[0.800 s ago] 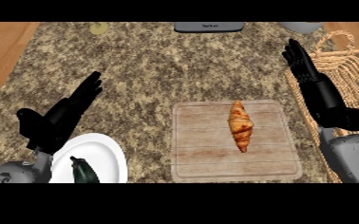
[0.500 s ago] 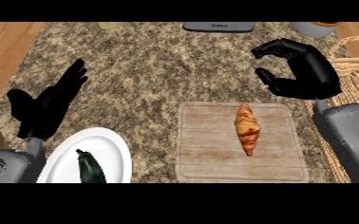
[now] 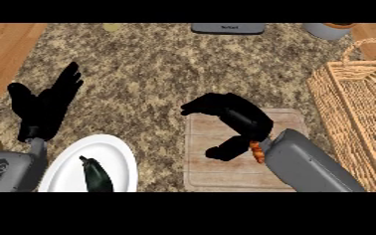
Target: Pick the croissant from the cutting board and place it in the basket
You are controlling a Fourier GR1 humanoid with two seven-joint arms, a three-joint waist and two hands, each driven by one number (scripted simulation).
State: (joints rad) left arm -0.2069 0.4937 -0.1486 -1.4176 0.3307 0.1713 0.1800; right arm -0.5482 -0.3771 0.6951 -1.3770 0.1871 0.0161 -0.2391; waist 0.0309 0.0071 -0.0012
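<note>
**Step in hand: reaching over the croissant, before the grasp**

At the view's left, our left hand [image 3: 46, 108] rests above the counter [image 3: 154, 69], fingers straight and spread, holding nothing. Just below it sits a white plate [image 3: 73, 164] carrying a dark vegetable [image 3: 95, 175].

At centre, our right hand [image 3: 234, 119] hangs over the cutting board [image 3: 213, 169]. Its fingers arch forward and its thumb curls beneath, leaving a wide gap between them. The croissant [image 3: 256, 152] lies on the board, mostly hidden beneath the wrist; only a small orange part shows. We judge that nothing is gripped yet.

At the right edge, just beside the board, stands the wicker basket [image 3: 345, 104].

The next move, in our judgement, calls for lowering the right hand, closing the fingers round the croissant, then lifting and carrying it rightward over the basket rim.
</note>
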